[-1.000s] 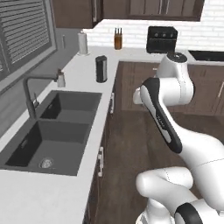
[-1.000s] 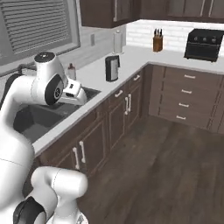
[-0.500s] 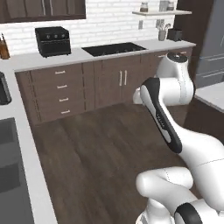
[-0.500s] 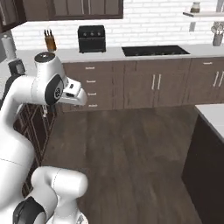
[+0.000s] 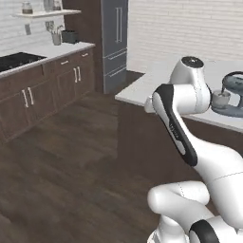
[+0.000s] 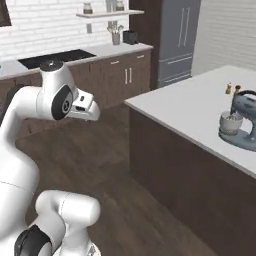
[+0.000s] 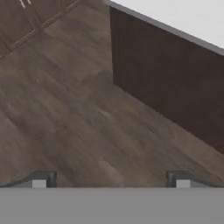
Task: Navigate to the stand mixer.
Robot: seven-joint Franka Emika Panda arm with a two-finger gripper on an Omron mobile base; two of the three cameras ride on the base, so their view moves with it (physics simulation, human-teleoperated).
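Blue-grey stand mixer (image 6: 241, 121) sits on the white island counter (image 6: 195, 107), well off to the right of our jaws. We see the gripper (image 7: 110, 181) spread wide, empty, aimed at wood floor (image 7: 65, 109) beside the island.

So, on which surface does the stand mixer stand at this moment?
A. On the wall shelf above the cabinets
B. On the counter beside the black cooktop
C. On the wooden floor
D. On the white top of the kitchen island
D: the stand mixer sits on the white island top, far from the cooktop along the wall.
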